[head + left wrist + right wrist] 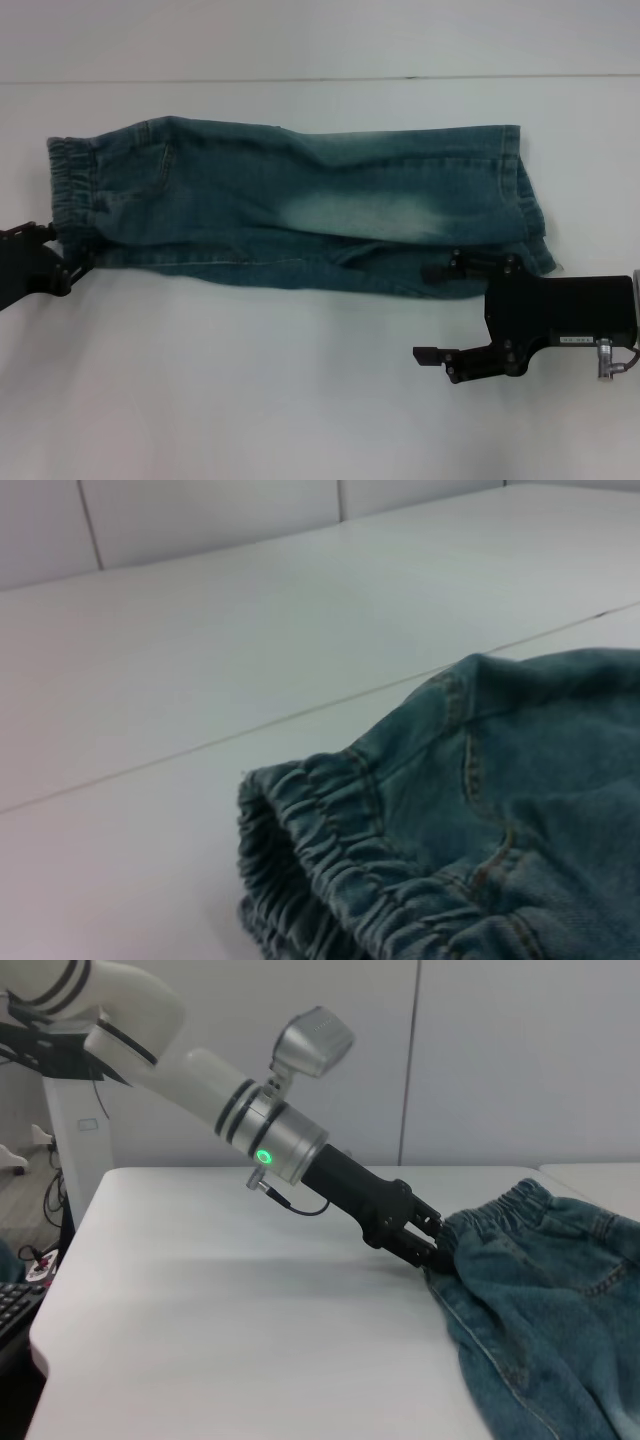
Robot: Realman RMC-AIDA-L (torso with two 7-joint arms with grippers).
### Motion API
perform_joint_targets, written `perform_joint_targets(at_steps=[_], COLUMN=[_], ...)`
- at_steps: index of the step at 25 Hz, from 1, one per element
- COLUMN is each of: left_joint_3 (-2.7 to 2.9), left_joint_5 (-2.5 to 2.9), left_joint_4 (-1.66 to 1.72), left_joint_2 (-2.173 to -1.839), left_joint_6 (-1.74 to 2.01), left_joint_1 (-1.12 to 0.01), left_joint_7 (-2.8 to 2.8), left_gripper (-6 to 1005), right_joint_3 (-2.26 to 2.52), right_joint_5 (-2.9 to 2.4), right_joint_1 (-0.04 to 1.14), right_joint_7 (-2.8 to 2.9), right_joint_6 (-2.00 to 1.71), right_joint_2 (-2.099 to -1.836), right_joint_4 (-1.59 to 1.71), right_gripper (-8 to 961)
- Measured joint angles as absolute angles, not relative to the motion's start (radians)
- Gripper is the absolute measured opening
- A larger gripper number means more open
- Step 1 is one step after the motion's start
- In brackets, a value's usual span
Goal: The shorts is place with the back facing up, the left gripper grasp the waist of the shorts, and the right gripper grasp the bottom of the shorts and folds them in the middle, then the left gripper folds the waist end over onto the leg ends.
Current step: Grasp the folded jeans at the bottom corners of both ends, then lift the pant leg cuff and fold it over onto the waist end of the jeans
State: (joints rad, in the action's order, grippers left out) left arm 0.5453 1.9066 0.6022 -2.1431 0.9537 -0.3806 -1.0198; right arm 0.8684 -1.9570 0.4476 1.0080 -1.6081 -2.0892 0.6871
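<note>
The blue denim shorts (pixel 300 210) lie folded lengthwise on the white table (pixel 250 390), elastic waist (pixel 70 185) at the left and leg ends at the right. My left gripper (pixel 72 265) is at the near corner of the waist, fingers closing on the fabric. The right wrist view shows the left gripper (pixel 428 1250) closing on the waist edge of the shorts (pixel 540 1300). My right gripper (pixel 432 312) stands open at the near edge of the leg ends, one finger (pixel 445 270) over the denim and the other over bare table. The left wrist view shows the gathered waist (pixel 330 850) close up.
A thin seam (pixel 300 80) runs across the far part of the table. The table's left edge (pixel 60 1290) shows in the right wrist view, with a floor stand and cables beyond it. White wall panels stand behind.
</note>
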Motion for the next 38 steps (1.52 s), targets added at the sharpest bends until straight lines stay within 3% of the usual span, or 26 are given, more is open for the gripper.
perform_joint_targets(at_steps=[1, 17, 29, 38], left_joint_3=[0.542, 0.557, 0.669, 0.779], left_joint_5=[1.906, 1.917, 2.019, 2.081], left_joint_4=[0.605, 0.672, 0.918, 1.091], left_joint_2=[-2.143, -2.145, -2.161, -2.161], left_joint_6=[0.972, 1.052, 1.103, 1.144], left_joint_1=[-0.38, -0.371, -0.37, -0.389], left_joint_7=[-1.019, -1.055, -1.326, -1.502], left_gripper=[507, 174, 118, 116], right_joint_3=[0.868, 0.796, 0.802, 0.803], right_joint_5=[-1.956, -1.906, -1.715, -1.546], right_joint_1=[0.447, 0.441, 0.536, 0.651], right_joint_7=[1.008, 0.995, 0.867, 0.668], right_joint_6=[-1.606, -1.548, -1.292, -1.101], right_joint_2=[-2.089, -2.092, -2.097, -2.108], right_joint_4=[0.687, 0.647, 0.422, 0.194], right_gripper=[922, 902, 887, 714])
